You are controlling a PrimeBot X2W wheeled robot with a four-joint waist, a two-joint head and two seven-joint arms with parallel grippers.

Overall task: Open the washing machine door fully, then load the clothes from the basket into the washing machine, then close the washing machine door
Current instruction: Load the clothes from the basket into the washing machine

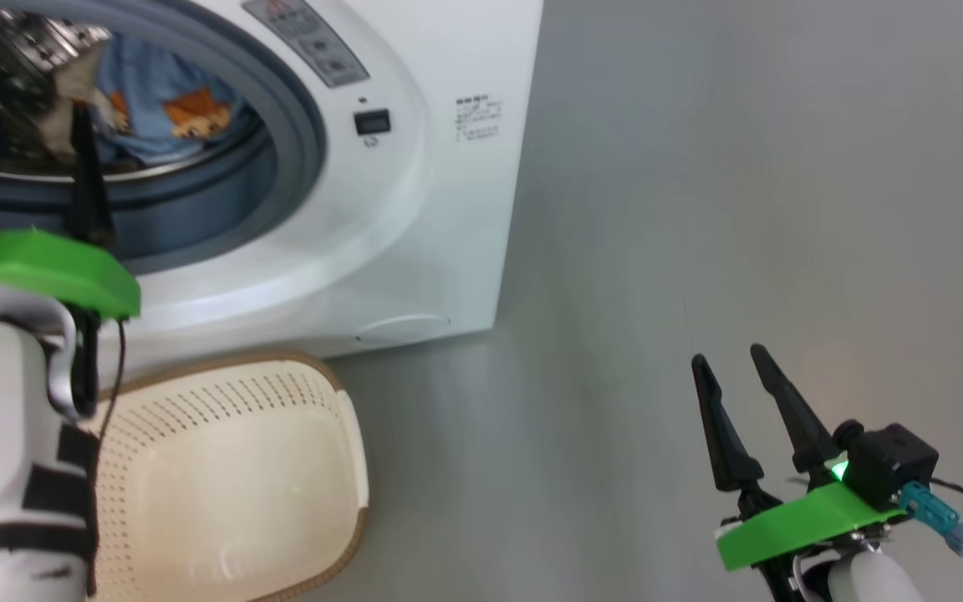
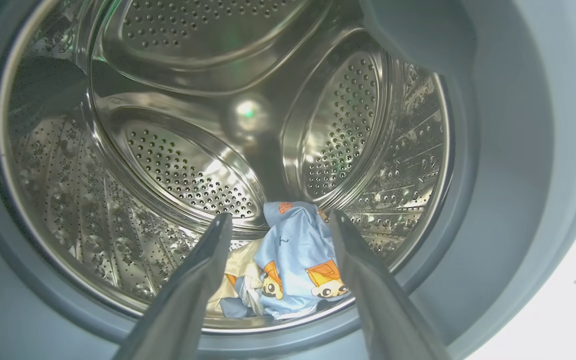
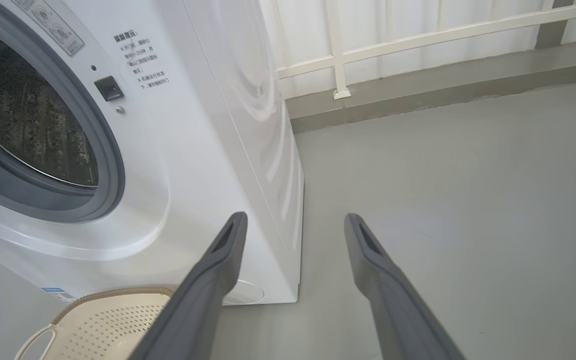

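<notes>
Left gripper [image 2: 279, 217]: two long dark fingers spread wide, grasping nothing, pointed into mouth of large white boxy front-loading washing machine [image 1: 415, 209], ringed by grey-blue rubber gasket [image 1: 302, 134]. Small light-blue bear-print clothes [image 2: 298, 260] with cream parts lay at 6 o'clock of perforated steel drum [image 2: 193, 170], seen between fingers; contact could not be told. Cream-white perforated plastic basket [image 1: 222, 468], brown woven-look rim, stood on grey floor [image 1: 699, 209] at 7 o'clock in head view, just before machine. Right gripper [image 1: 728, 355] at 4 o'clock, released, fingers parted above floor, well apart from machine

right claw [image 3: 294, 220]: fingers apart, above floor [image 3: 468, 200] | washing machine [image 3: 203, 165]: drum mouth open | basket [image 3: 108, 320]: at its foot
</notes>
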